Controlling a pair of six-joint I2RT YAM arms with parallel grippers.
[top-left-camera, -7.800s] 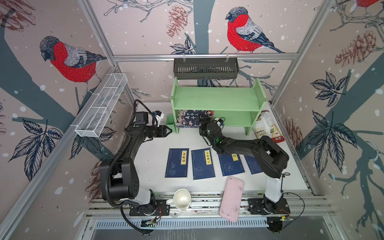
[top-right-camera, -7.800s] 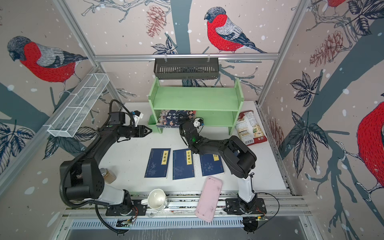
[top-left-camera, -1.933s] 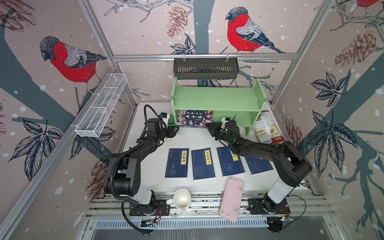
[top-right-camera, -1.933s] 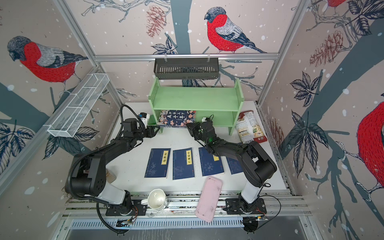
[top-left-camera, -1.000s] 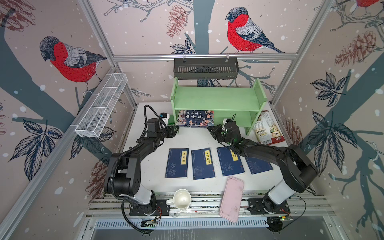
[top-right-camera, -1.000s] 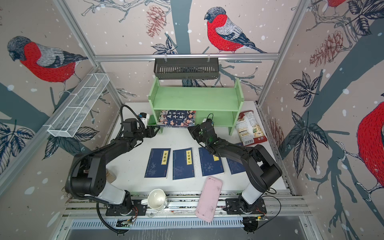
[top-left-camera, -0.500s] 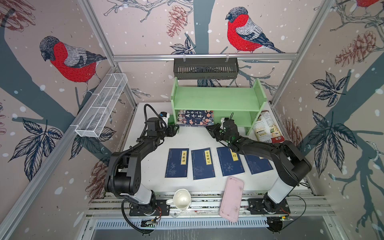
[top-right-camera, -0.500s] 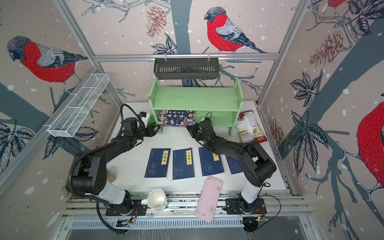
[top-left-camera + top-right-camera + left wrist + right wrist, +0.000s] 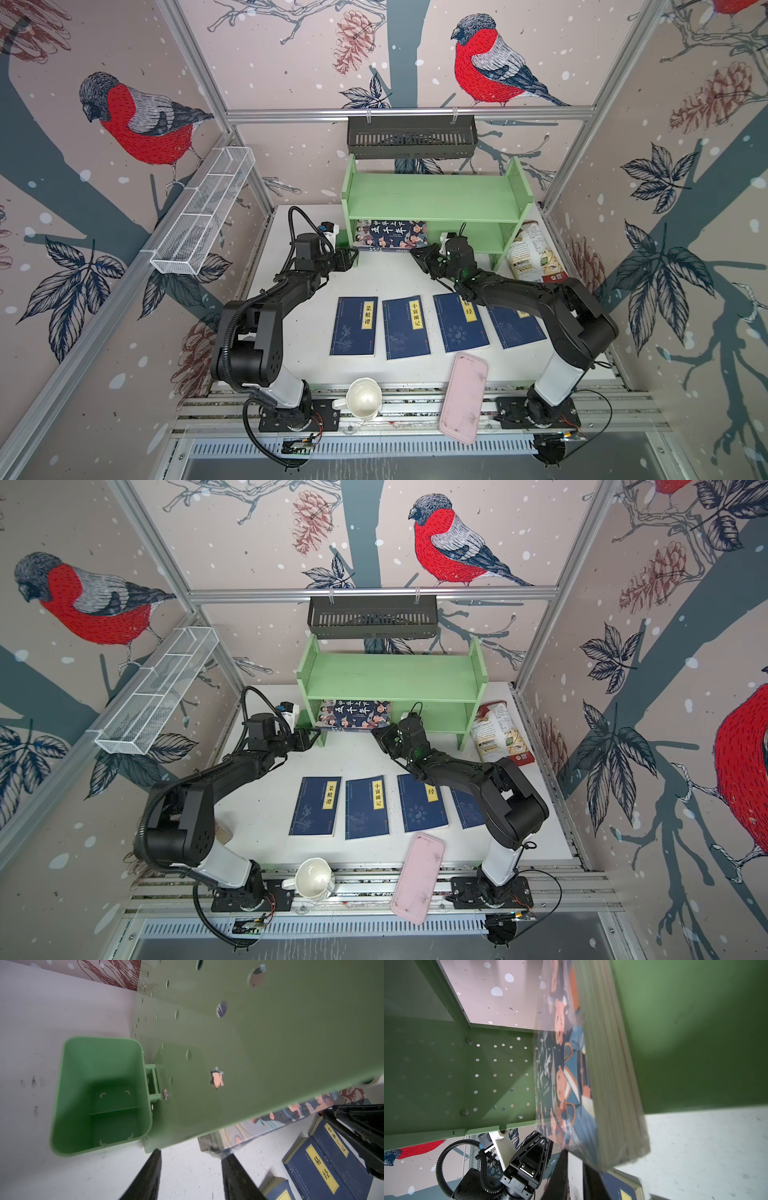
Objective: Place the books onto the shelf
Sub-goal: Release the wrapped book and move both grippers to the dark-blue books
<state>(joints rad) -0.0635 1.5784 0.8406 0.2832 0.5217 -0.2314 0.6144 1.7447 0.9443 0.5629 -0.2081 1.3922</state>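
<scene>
Cartoon book [image 9: 390, 235] on shelf [image 9: 432, 195], right pincer [image 9: 414, 252] closed at its corner, left pincer [image 9: 354, 260] parted, empty.

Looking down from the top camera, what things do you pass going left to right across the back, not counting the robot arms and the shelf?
white wire basket → cartoon book → snack bag

Bullfinch-print walls [image 9: 291, 75], aluminium frame rail [image 9: 407, 112], white tabletop [image 9: 395, 278], even light.
</scene>
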